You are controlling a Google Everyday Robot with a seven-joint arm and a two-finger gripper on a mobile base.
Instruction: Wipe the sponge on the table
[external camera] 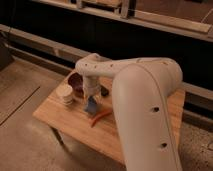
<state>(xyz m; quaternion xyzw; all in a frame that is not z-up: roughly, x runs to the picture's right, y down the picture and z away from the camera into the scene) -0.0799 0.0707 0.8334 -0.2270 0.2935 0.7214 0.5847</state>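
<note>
The sponge (92,107) was held above the counter (65,122) by the closed gripper (91,98), so lowering it for a pressed sideways stroke was judged due next.

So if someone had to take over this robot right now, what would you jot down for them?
Gripper: shut, pointing straight down at the table, apparently clamped on the sponge.
Sponge: held in the gripper above the tabletop, between the pale cup and the red tool; a dark bowl and a black block sit behind.
Done: sponge reached and seemingly gripped.
Left: wiping the sponge across the table.
</note>
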